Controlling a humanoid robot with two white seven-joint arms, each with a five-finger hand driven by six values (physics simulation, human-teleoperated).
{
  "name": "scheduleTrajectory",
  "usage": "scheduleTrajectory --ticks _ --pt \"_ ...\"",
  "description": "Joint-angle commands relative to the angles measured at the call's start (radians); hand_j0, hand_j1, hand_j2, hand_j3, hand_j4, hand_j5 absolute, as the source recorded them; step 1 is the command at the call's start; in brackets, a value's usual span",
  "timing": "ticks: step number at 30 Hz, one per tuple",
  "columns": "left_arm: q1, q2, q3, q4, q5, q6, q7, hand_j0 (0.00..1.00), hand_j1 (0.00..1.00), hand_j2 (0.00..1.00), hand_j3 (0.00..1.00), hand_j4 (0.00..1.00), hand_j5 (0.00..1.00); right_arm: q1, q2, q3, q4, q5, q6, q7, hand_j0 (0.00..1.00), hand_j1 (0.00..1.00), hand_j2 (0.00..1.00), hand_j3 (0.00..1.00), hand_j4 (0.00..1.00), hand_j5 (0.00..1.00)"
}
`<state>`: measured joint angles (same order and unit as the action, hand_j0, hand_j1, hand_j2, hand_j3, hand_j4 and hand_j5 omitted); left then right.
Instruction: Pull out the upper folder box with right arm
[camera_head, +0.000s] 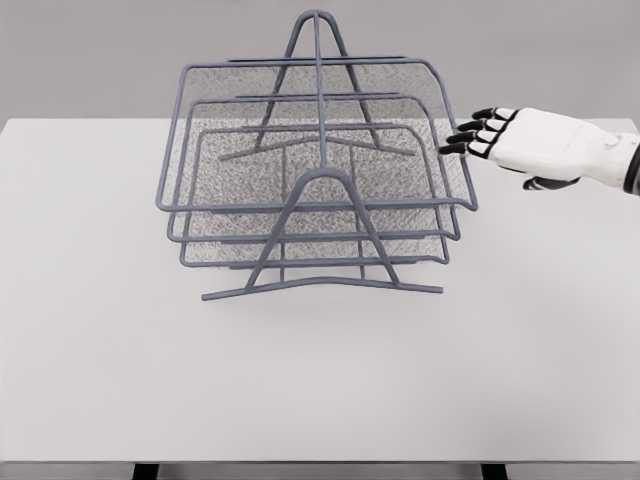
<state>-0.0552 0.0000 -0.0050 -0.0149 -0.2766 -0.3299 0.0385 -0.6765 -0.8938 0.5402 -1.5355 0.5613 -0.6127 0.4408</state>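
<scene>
On the white bench (100, 350), centre frame, a grey wire rack (320, 280) carries three mesh trays; the upper folder box (300, 110) sits topmost, probably light, stiff, best hooked at its right rim. At right, the right robot hand (500, 138) hovers beside it, fingers extended, holding nothing.

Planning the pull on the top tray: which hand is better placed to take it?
The right hand. Its fingers are open, the tips right beside the top tray's right edge on the wire rack. No left hand shows in the head view.
</scene>
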Motion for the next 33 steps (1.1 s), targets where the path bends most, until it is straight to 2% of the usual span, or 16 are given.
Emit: scheduleTrajectory --ticks 1,11,13,27,28,31,33 --pt "0.000 0.000 0.000 0.000 0.000 0.000 0.000 1.00 1.00 1.00 1.00 1.00 1.00 0.002 -0.020 0.000 -0.011 -0.004 0.002 0.000 1.00 1.00 1.00 1.00 1.00 1.00" --pt "0.000 0.000 0.000 0.000 0.000 0.000 0.000 1.00 1.00 1.00 1.00 1.00 1.00 0.014 -0.082 0.000 -0.017 -0.008 0.002 0.000 1.00 1.00 1.00 1.00 1.00 1.00" --pt "0.000 0.000 0.000 0.000 0.000 0.000 0.000 1.00 1.00 1.00 1.00 1.00 1.00 0.012 -0.103 -0.003 -0.040 -0.009 0.002 -0.002 1.00 1.00 1.00 1.00 1.00 1.00" --pt "0.000 0.000 0.000 0.000 0.000 0.000 0.000 1.00 1.00 1.00 1.00 1.00 1.00 0.008 -0.166 -0.013 -0.041 -0.021 0.002 -0.005 1.00 1.00 1.00 1.00 1.00 1.00" --pt "0.000 0.000 0.000 0.000 0.000 0.000 0.000 1.00 1.00 1.00 1.00 1.00 1.00 0.009 -0.165 -0.049 -0.043 -0.023 0.002 -0.007 1.00 1.00 1.00 1.00 1.00 1.00" --pt "0.000 0.000 0.000 0.000 0.000 0.000 0.000 1.00 1.00 1.00 1.00 1.00 1.00 0.009 -0.166 -0.071 -0.045 -0.046 0.002 -0.007 1.00 1.00 1.00 1.00 1.00 1.00" --pt "0.000 0.000 0.000 0.000 0.000 0.000 0.000 1.00 1.00 1.00 1.00 1.00 1.00 0.006 -0.143 -0.078 -0.063 -0.046 0.002 -0.007 1.00 1.00 1.00 1.00 1.00 1.00"
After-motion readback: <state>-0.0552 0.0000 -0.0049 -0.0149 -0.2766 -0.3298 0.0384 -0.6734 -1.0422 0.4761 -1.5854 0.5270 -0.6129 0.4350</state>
